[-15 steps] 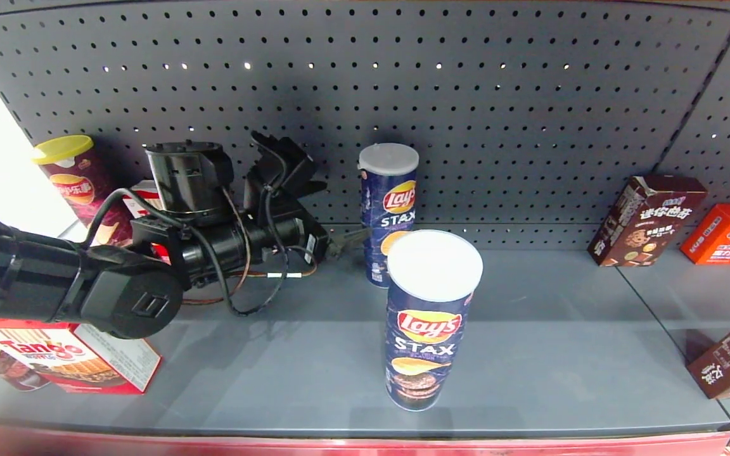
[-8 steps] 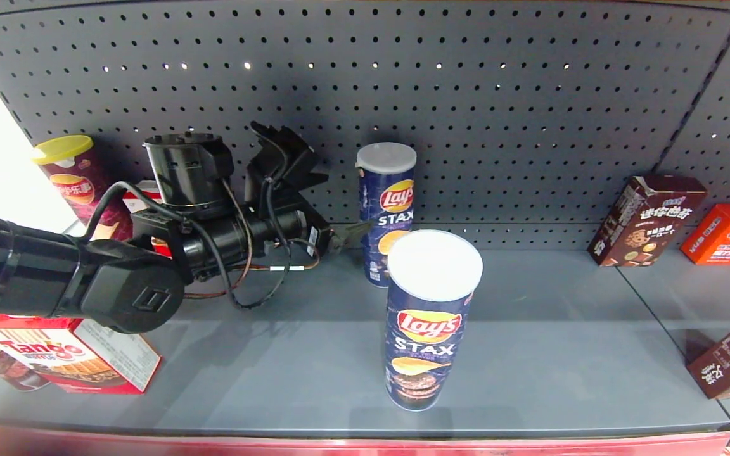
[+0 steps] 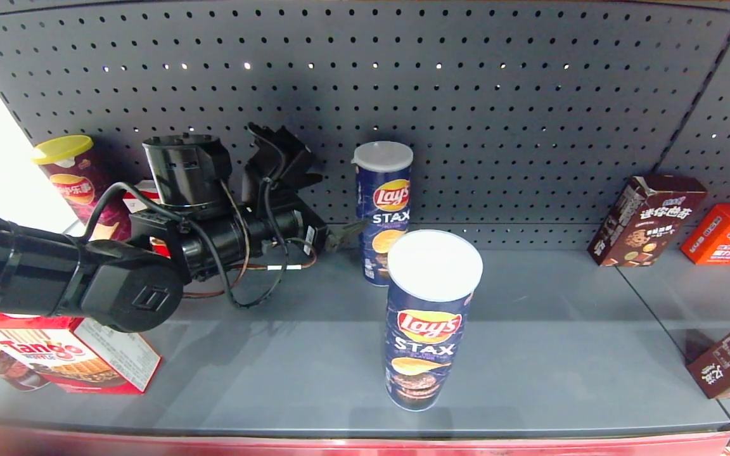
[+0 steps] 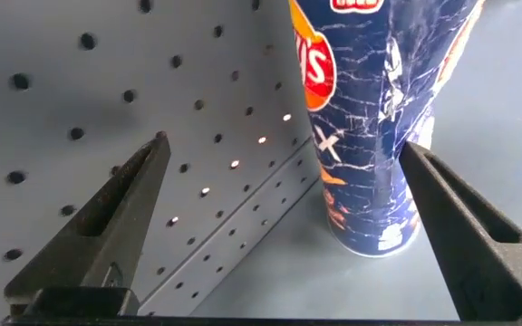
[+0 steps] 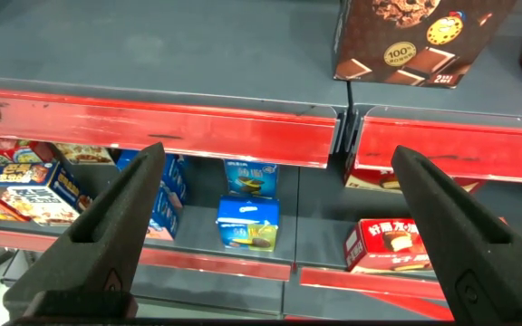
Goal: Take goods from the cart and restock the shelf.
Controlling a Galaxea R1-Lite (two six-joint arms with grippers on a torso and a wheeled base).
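Head view: noted rear can (image 3: 383, 212) upright at frame centre, backed against pegboard (image 3: 530, 126), front can (image 3: 431, 316) lined ahead of it; judged a depthwise row. Found left end effector (image 3: 347, 234) spread wide, gripping nothing, just left of rear can; right end effector (image 5: 276, 154) likewise spread, empty.

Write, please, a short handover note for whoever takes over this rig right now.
Left pincer: open, its fingers either side of the rear chip can by the pegboard; contact unclear.
Right pincer: open, empty, held in front of the lower shelves.
Things: rear chip can and front chip can both stand on the shelf.
Done: two cans on the shelf.
Left: withdraw the left pincer, then probably fetch more goods from the cart.
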